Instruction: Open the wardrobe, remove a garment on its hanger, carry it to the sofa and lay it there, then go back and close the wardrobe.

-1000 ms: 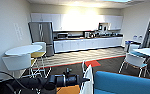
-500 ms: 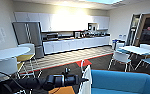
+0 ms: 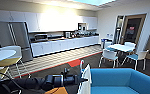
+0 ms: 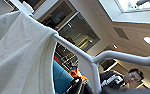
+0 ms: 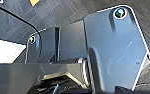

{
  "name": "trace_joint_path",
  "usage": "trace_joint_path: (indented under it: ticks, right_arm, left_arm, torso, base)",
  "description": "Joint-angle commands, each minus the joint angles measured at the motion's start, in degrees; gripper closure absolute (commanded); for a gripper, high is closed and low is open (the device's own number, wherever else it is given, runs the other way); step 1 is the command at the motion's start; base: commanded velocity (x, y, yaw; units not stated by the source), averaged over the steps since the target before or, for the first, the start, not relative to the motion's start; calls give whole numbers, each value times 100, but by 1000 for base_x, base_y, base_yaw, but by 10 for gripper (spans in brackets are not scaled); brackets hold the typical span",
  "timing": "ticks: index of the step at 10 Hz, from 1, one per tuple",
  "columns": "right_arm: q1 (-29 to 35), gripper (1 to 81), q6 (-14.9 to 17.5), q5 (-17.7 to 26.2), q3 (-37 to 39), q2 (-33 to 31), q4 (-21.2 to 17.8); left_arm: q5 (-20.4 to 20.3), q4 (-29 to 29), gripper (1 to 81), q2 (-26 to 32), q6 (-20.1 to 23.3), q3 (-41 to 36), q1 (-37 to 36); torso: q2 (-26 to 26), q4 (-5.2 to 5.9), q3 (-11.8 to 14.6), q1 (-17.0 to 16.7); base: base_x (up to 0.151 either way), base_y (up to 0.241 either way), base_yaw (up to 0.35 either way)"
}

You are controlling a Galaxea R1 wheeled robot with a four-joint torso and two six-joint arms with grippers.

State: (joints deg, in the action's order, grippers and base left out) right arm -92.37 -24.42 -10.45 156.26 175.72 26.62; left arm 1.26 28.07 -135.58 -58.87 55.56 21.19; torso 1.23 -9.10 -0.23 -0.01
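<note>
The robot's left arm [image 3: 41, 82] reached in from the lower left of the head view, lying nearly level and pointing toward the sofa [image 3: 118, 80], whose blue seat and low back lay at the lower right. At the arm's far end the left pincer [image 3: 82, 79] met the hanger [image 3: 81, 65], whose thin white hook rose upright above it. The T-shirt [image 3: 86, 81] hung straight down from the hanger, long axis vertical, just beside the sofa's near edge and not resting on it. Whether the left pincer's fingers were clamped on the hanger could not be told. In the left wrist view the hanger [image 4: 91, 61] ran as a white bar sloping across the frame, its neck branching off to one side, with the T-shirt [image 4: 18, 55] draped over one shoulder of it; a person [image 4: 121, 80] appeared beyond. The right wrist view looked down on dark carpet [image 5: 66, 12], and the right pincer's state could not be told. Farther off stood white kitchen cupboards [image 3: 63, 45], a fridge [image 3: 16, 40], and white chairs [image 3: 109, 56] around a tabletop [image 3: 121, 47].
</note>
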Motion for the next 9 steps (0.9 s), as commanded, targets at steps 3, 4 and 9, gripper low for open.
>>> trace_joint_path:
  ticks: [3, 4, 9]
  right_arm:
    - [232, 10, 25, 227, 18, 36, -26]
    - [240, 10, 25, 219, 18, 28, -26]
    - [249, 10, 25, 237, 35, 80, -34]
  left_arm:
    - [-213, 154, 811, 13, 68, -256, -884]
    - [-213, 163, 811, -57, 68, -239, -840]
    - [-205, 277, 811, -180, 60, -221, -787]
  torso:
    - [0, 0, 0, 1]
    - [0, 0, 0, 1]
    - [0, 0, 0, 1]
  base:
    - [0, 0, -281]
    - [0, 0, -280]
    - [0, 0, -280]
